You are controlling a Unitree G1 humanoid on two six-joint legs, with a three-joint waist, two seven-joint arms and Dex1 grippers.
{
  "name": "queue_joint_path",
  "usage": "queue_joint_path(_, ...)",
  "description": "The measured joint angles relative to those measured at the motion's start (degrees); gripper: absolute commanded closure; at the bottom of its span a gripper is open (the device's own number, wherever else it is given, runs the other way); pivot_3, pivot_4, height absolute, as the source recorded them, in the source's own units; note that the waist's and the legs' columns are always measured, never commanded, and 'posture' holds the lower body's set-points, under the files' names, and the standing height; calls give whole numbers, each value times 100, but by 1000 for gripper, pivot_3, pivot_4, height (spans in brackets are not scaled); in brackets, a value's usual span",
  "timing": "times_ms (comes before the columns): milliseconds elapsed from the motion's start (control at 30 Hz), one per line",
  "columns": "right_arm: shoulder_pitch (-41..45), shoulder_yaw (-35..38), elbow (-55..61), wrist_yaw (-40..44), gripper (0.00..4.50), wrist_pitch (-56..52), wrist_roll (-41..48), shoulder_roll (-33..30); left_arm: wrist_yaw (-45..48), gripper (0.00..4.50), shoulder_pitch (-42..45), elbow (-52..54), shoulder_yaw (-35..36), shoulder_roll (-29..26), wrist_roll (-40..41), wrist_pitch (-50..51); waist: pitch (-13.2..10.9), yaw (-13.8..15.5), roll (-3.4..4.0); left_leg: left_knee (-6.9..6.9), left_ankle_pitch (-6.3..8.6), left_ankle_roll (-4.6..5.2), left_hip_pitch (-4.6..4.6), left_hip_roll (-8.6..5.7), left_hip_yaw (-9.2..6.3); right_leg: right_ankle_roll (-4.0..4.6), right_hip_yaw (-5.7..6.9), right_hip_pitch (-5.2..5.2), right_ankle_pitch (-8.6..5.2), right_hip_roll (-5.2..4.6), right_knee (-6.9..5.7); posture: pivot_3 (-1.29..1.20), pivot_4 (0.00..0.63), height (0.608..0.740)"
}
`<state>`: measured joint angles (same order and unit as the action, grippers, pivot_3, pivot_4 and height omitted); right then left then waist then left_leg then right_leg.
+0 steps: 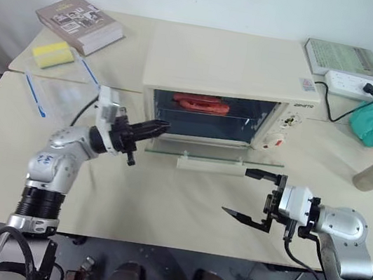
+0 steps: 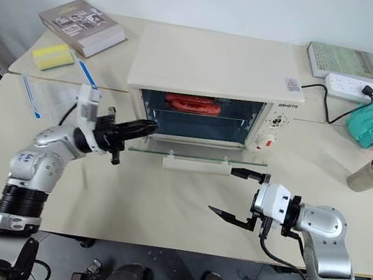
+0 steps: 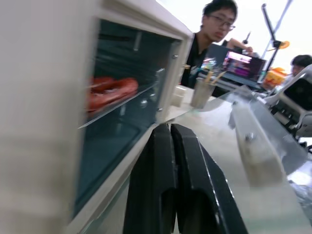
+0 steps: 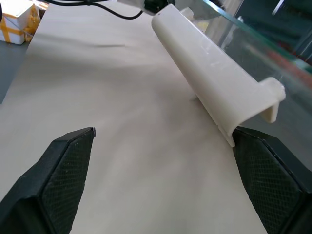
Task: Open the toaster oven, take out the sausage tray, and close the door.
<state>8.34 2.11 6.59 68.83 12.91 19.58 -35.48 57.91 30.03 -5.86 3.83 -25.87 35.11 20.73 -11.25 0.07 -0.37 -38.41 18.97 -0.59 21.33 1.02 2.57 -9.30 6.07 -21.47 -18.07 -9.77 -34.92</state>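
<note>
The sausage tray [image 1: 201, 104] is seen deep inside the toaster oven [image 1: 231, 83], just beyond the pinched-together left gripper [image 1: 158, 128] at the opening's left corner.

The left gripper [image 1: 162, 128] has its fingers pressed together, pointing at the left front corner of the toaster oven [image 1: 232, 76]. The right gripper [image 1: 249, 194] hangs wide-spread in front of the oven's lowered door [image 1: 212, 155], pointing left.

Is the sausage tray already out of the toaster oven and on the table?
No. The sausage tray sits inside the toaster oven, behind the door, which is folded down open.
</note>
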Motion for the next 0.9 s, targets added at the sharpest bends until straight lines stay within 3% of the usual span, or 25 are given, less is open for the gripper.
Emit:
queue_joint_path(167,-691,158,132,-357,0,94,-153,-69,187,4478,-171,27,-375,-71,-305,31,0,14,0,-8,0,0,1,0,0,0,0,2,0,0,-3,0,150,740)
queue_joint_path(300,-1578,950,136,-881,0,205,-213,-93,61,4478,-218,-233,-492,69,-738,-327,0,144,0,-29,1,2,7,0,1,0,-1,6,0,0,2,0,150,740)
queue_joint_path(467,-1927,1523,165,-1361,0,211,-449,-283,-129,4478,-324,-655,-500,280,-1111,-802,0,133,0,-55,0,5,7,1,8,7,-9,14,3,0,0,0,150,740)
queue_joint_path(567,-1515,1614,172,-1929,0,183,-943,-310,-115,4478,-415,-816,-486,318,-1301,-1327,0,76,1,-58,-1,5,-3,7,20,16,-16,13,9,0,-9,0,150,740)
queue_joint_path(700,-259,1170,379,-2574,0,26,-1548,-234,24,4478,-525,-859,-426,292,-1340,-1662,1,2,4,-58,-5,3,-4,15,22,20,-18,7,11,6,-17,0,150,740)
queue_joint_path(800,414,500,645,-3314,0,-708,-2528,147,183,3925,-665,-809,-261,270,-1164,-1715,1,-6,3,-58,-4,1,5,19,20,20,-14,-7,12,9,-26,0,150,740)
queue_joint_path(900,927,-253,632,-3506,0,-1190,-3251,285,212,2989,-900,-398,180,246,-595,-1469,0,-10,4,-60,-3,2,21,19,16,20,-11,-15,12,9,-19,0,150,740)
